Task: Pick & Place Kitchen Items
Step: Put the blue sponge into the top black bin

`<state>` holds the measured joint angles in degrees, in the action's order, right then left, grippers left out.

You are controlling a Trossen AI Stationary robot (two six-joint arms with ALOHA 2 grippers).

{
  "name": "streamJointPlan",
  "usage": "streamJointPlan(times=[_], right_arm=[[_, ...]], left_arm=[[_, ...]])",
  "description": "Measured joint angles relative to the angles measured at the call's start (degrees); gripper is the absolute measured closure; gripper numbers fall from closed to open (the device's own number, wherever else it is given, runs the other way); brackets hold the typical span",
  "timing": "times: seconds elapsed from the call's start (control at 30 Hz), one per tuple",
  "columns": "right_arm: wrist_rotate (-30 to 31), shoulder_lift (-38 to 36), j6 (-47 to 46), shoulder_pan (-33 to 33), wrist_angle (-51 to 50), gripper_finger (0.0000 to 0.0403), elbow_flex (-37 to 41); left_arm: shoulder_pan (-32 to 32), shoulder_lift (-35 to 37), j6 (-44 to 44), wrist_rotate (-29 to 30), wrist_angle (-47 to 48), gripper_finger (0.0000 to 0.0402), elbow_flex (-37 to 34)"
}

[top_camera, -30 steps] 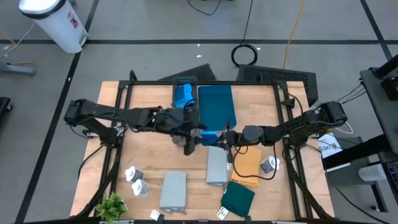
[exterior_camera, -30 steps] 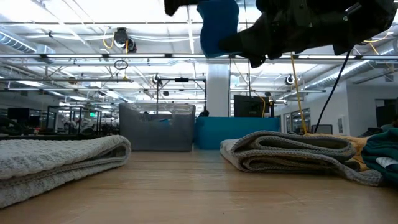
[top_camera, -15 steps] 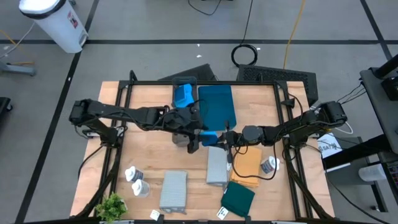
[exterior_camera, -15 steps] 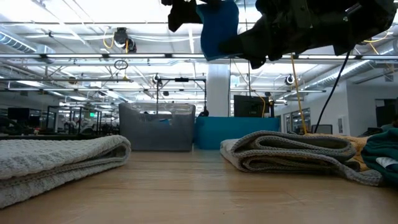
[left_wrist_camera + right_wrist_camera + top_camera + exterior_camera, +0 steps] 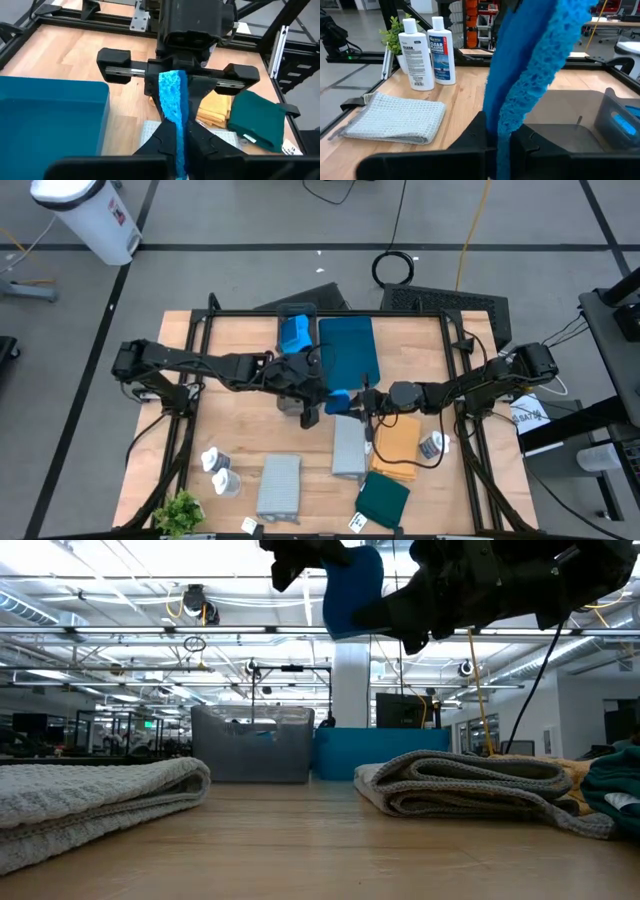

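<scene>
While both hands meet above the middle of the surface (image 5: 240,440), a bright-blue sponge (image 5: 338,401) hangs in the air between them, just on the near side of the teal tray (image 5: 348,350). The left hand (image 5: 322,394) is pinched shut on one end of the sponge; the right hand (image 5: 357,402) is just starting to open on the other end, so the piece looks mid-handover, with the right side beginning to let go. In the left wrist view the sponge (image 5: 173,107) stands on edge, still between the fingers of the facing hand (image 5: 176,85).

As for progress, one blue sponge (image 5: 293,335) already lies in the grey tray (image 5: 296,311) at the far side, which I judge to be a finished placement. The teal tray appears to hold nothing. Left on the surface are the two grey cloths (image 5: 279,485) (image 5: 348,446), the orange cloth (image 5: 397,442), the dark teal cloth (image 5: 383,499), two white bottles (image 5: 219,470) at the near left and one (image 5: 432,445) at the right. Most of the sorting seems still ahead.
</scene>
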<state>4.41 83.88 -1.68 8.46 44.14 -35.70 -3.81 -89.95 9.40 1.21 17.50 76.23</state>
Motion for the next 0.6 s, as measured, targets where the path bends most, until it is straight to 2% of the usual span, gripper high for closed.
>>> streamJointPlan(times=[0.17, 0.27, 0.37, 0.47, 0.6], right_arm=[[0.0, -2.1, -0.7, -0.4, -2.7, 0.0304, 0.0], [0.1, -6.1, -1.3, -0.6, -6.8, 0.0256, 0.0], [0.0, -10.8, -2.1, -0.6, -12.4, 0.0215, 0.0], [0.0, -15.3, -2.1, -0.6, -17.3, 0.0187, 0.0], [0.0, -19.8, -2.2, -0.5, -22.6, 0.0169, 0.0]], left_arm=[[0.6, 2.6, -0.4, 0.1, 1.9, 0.0376, 0.7], [1.8, 5.0, -0.7, 0.3, 5.7, 0.0392, 2.2], [3.3, 7.7, -1.0, 0.3, 7.6, 0.0389, 2.9], [5.4, 9.5, -4.1, 0.2, 8.3, 0.0384, 3.0], [10.4, 10.3, -8.4, -1.2, 10.3, 0.0394, 3.0]])
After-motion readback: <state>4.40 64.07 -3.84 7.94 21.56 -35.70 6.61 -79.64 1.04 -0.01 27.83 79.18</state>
